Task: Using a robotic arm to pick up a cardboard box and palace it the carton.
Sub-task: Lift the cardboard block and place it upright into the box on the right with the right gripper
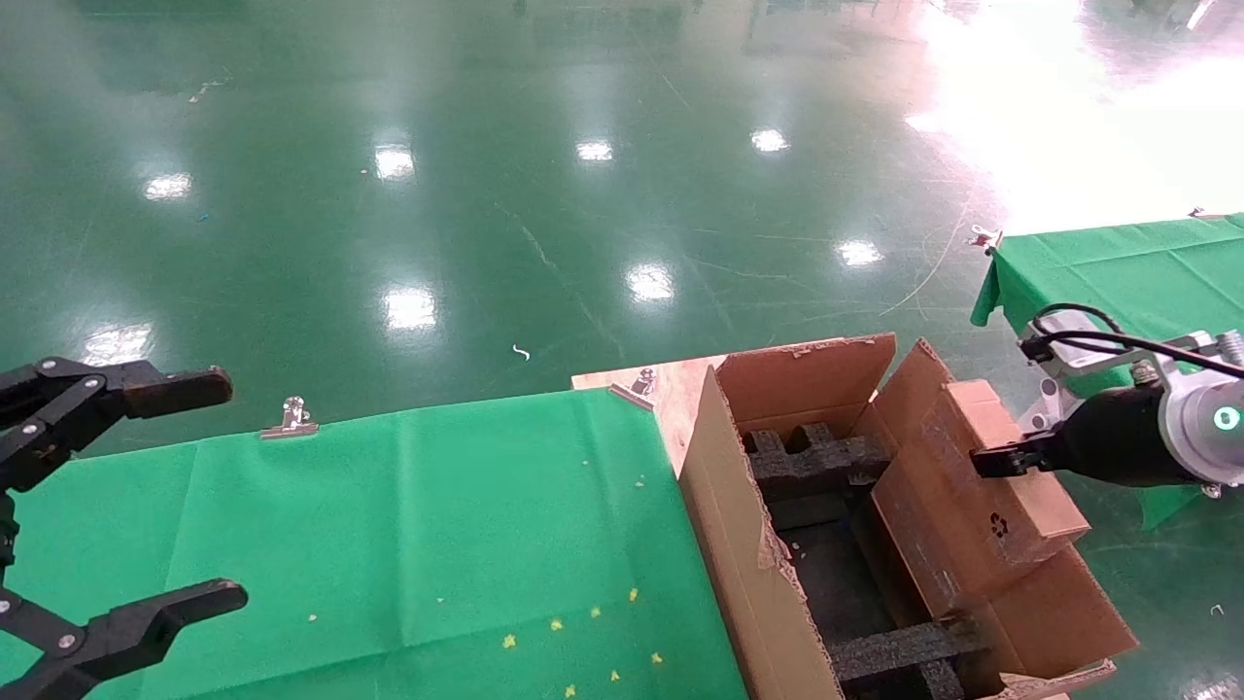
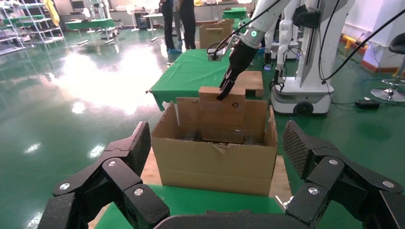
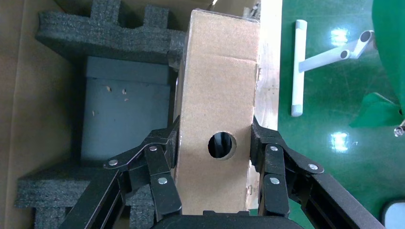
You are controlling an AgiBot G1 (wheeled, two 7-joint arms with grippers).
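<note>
The carton point(image 1: 724, 544) stands open at the right end of the green table, with black foam inserts point(image 1: 816, 462) inside. The cardboard box point(image 1: 982, 506) is tilted on edge, its lower part down inside the carton along the right wall. My right gripper point(image 1: 986, 462) is shut on the box's upper end. In the right wrist view, both pads of the right gripper point(image 3: 215, 143) press the broad sides of the cardboard box point(image 3: 219, 71), beside the foam point(image 3: 110, 33). My left gripper point(image 1: 228, 491) hangs open over the table's left side, nothing between its fingers point(image 2: 138, 148), facing the carton point(image 2: 215, 162).
Green cloth covers the table point(image 1: 389, 544), held by a metal clip point(image 1: 290, 418). A bare wooden board point(image 1: 671, 389) shows under the carton. A second green table point(image 1: 1118, 272) stands to the right. A white pipe point(image 3: 297, 67) lies on the floor beside the carton.
</note>
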